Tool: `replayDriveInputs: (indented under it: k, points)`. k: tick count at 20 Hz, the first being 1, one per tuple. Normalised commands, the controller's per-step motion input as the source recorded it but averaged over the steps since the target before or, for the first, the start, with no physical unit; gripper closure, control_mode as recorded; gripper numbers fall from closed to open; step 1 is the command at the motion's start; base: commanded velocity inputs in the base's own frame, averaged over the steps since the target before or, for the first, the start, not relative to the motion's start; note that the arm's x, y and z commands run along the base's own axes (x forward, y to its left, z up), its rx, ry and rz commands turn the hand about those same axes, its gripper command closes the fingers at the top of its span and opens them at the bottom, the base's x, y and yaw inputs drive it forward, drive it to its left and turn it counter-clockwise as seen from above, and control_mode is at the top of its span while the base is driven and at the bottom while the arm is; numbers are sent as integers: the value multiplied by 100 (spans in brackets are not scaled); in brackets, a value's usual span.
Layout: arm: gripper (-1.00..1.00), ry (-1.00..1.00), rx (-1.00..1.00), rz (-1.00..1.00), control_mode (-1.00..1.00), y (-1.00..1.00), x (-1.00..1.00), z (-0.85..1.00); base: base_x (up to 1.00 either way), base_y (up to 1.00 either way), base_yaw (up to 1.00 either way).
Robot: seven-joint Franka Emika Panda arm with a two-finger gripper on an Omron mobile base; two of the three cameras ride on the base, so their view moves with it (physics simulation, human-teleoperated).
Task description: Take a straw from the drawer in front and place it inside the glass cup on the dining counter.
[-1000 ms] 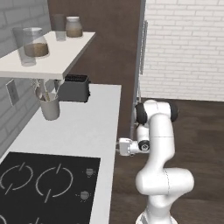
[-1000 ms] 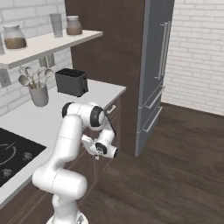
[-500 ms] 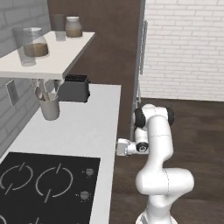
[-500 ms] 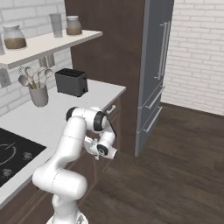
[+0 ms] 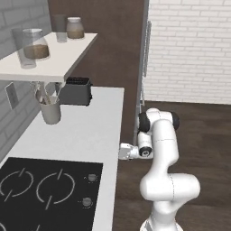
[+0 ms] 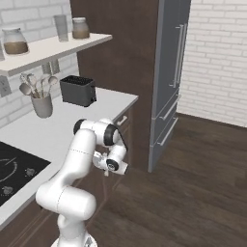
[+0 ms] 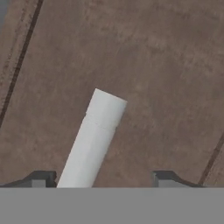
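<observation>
At the far left of the left base view a black hob (image 5: 40, 189) is set into the white desk (image 5: 90, 131). Behind it a white mug of utensils (image 5: 50, 110) stands by the tiled wall, under a shelf (image 5: 58, 58) that carries a jar (image 5: 35, 45) with brown filling. A black toaster (image 5: 76, 91) sits further along, at the back of the desk.

Right of the desk's edge the arm bends down, and the claw (image 7: 103, 179) is pressed close to the cabinet face below the top. The hand view looks straight at the dark brown wooden drawer (image 7: 153, 87) front. Its pale bar handle (image 7: 94, 135) runs slantwise up between the two fingertips (image 7: 39, 179), nearer the left-hand one. The claw's jaws stand apart around the handle, not clamped on it.

Farther right stands the tall grey fridge unit (image 6: 169, 72) on a dark wooden floor (image 6: 193, 183).
</observation>
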Motion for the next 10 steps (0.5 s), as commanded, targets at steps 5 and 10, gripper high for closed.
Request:
replayDriveInputs:
  k: [5,10]
  points:
    - [100,-1,-4,-1,-100,9,0,0,0,0,0]
    - [100,0,-3,0,-100,-35,-8,0,0,0,0]
